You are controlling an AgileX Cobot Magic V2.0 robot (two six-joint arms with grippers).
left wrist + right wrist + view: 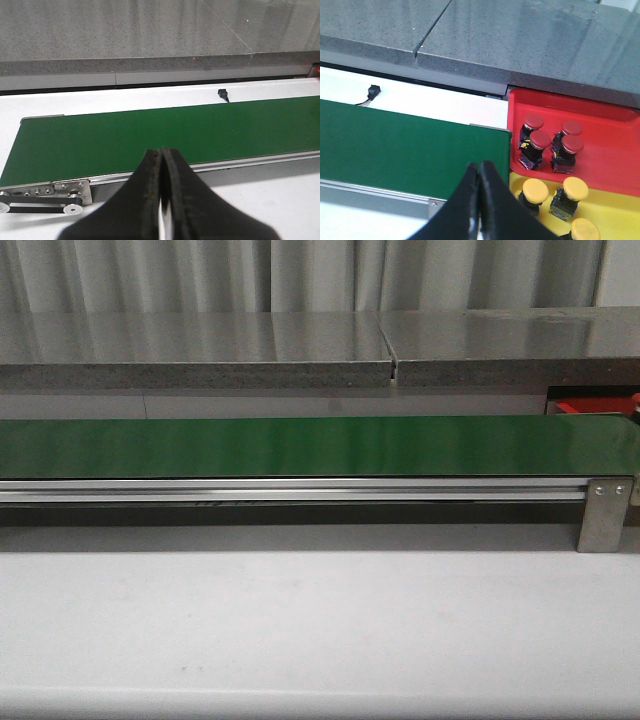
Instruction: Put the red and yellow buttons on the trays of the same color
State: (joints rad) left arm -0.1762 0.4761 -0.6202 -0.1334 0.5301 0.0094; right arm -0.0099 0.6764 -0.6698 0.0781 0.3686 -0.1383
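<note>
Both tools pinched together, holding nothing: left tool [161,200] and right tool [479,200] above the green belt [300,445]. Four red buttons [551,142] in red tray [610,150]; yellow buttons [555,192] in yellow tray [615,210].

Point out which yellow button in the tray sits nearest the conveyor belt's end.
The yellow button beside the green belt in the right wrist view; the other two yellow buttons lie farther from the belt.
</note>
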